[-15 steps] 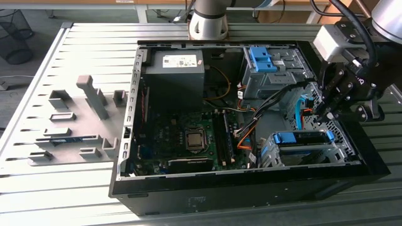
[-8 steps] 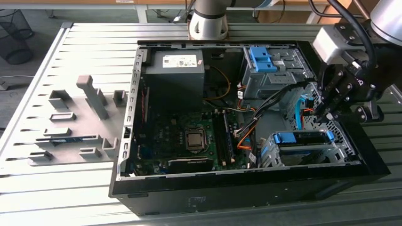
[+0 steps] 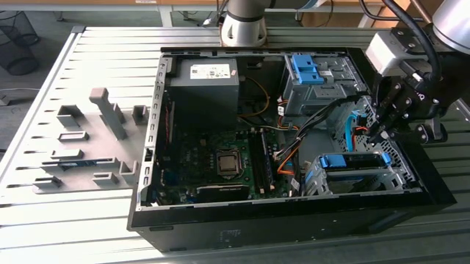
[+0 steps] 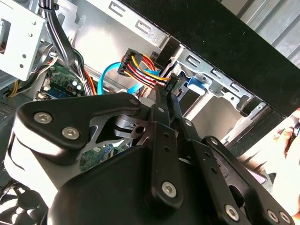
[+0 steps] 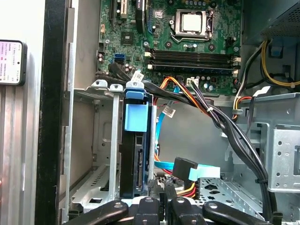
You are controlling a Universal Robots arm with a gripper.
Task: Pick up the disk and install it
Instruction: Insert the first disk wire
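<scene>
Hand inside an open computer case (image 3: 147, 165), disk already seated in its cage.

The case lies on the slatted tabletop (image 3: 66, 209). The disk (image 5: 136, 154), in its blue frame, stands in the drive cage (image 3: 353, 176) at the exterior view's near right. The hand (image 3: 378, 132) hovers just above, fingers (image 4: 171, 101) closed on the power connector (image 4: 140, 68).

An open black computer case (image 3: 294, 231) lies on a slatted metal table (image 3: 74, 220). Inside are a green motherboard (image 3: 213, 165) with a bare processor (image 3: 228, 163), a dark grey power supply (image 3: 203, 88), and orange and yellow cables (image 3: 288, 157). A grey fixture plate (image 3: 81, 148) sits beside the case, toward the exterior view's left.
</scene>
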